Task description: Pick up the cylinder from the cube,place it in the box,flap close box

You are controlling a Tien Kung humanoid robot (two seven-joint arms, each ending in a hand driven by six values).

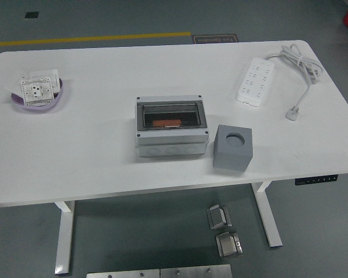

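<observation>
Neither hand is in view, so their state cannot be told. Nearest sits the grey cube, its round socket bare. Just left, the box has its clear flap down over an orange cylinder. Farther off lie a power strip and a purple dish of sockets

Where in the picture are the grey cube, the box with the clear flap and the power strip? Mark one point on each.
grey cube [232,156], head view, on its front face.
box [171,149], head view, on its grey front wall.
power strip [256,80], head view, on its white socket face.
</observation>
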